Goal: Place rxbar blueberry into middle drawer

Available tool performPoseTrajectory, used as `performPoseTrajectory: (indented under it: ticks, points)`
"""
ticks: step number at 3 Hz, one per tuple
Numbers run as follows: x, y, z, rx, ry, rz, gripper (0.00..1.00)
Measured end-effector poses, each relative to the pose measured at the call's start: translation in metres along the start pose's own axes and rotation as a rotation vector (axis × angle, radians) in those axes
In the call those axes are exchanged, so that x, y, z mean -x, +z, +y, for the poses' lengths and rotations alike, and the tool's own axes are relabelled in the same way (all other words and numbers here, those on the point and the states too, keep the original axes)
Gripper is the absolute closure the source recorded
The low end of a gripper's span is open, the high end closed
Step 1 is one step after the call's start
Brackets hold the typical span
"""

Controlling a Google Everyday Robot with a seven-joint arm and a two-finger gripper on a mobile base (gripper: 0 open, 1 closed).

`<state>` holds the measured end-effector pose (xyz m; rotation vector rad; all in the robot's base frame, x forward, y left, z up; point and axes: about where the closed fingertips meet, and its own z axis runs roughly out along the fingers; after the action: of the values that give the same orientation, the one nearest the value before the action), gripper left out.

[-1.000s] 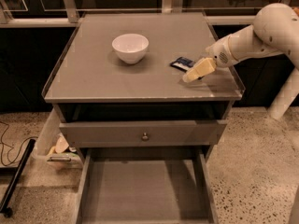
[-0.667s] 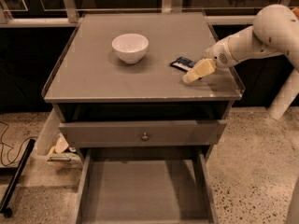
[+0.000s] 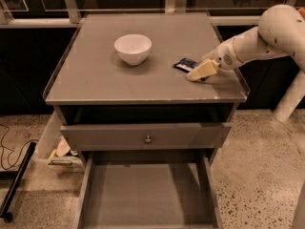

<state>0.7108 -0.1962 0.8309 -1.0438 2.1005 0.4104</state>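
Snack bar (image 3: 185,64) lies on the cabinet top (image 3: 95,80), right of the bowl (image 3: 133,48). The gripper (image 3: 202,70) rests against its right end; whether it grips cannot be told. Below, the wide drawer (image 3: 143,194) stands open.

A round white bowl (image 3: 133,48) sits on the flat grey bench (image 3: 95,82); beneath it, a grey drawer front (image 3: 105,136) carries a round metal knob (image 3: 148,139).

gripper (image 3: 199,73) covering right end of rxbar blueberry (image 3: 183,64), middle drawer (image 3: 147,194) cropped below
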Motion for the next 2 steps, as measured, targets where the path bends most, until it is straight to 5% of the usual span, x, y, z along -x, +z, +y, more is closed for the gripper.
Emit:
performPoseTrajectory:
  ticks: [2]
  points:
    - [0.0000, 0.0001, 0.0000, 0.000, 0.000, 0.000, 0.89]
